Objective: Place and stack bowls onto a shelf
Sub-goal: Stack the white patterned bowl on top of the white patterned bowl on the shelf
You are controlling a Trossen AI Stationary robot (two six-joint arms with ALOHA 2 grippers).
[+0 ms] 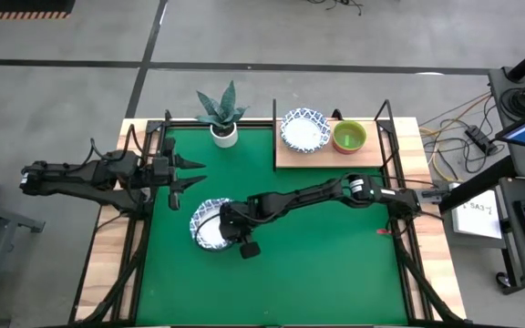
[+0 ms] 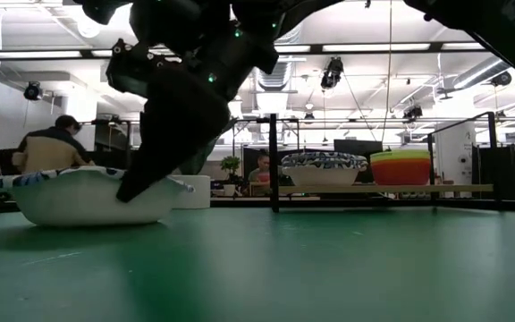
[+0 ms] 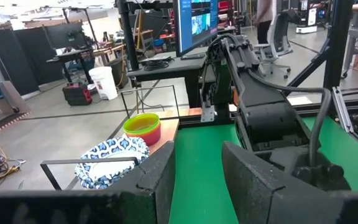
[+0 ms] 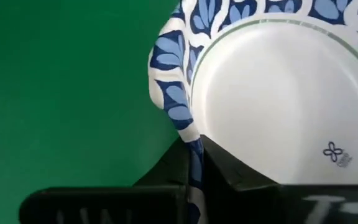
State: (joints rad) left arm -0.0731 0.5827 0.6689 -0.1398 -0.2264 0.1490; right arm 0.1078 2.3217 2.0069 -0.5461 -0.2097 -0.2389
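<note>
High view: green mat (image 1: 335,264) covers the wooden table (image 1: 431,273); right gripper (image 1: 229,228) pinches a blue-patterned bowl's (image 1: 206,224) rim; left gripper (image 1: 192,171) splayed; grey floor around.

My right gripper (image 1: 230,230) is sitting at the rim of a bowl (image 1: 210,223) on the mat (image 1: 335,264), with my left gripper (image 1: 192,173) waiting high up on the left.

The bowl's rim is passing between my right fingers (image 4: 166,177), one inside the wall and one outside, and the rest of the bowl is lying on the mat toward my left arm's side. The shelf (image 1: 285,157) is standing well behind my right gripper, at the mat's far edge, carrying a wide bowl (image 1: 303,129) with a stack of smaller bowls (image 1: 349,137) just beside it. A potted plant (image 1: 223,117) is standing left of the shelf, behind my left gripper.
</note>
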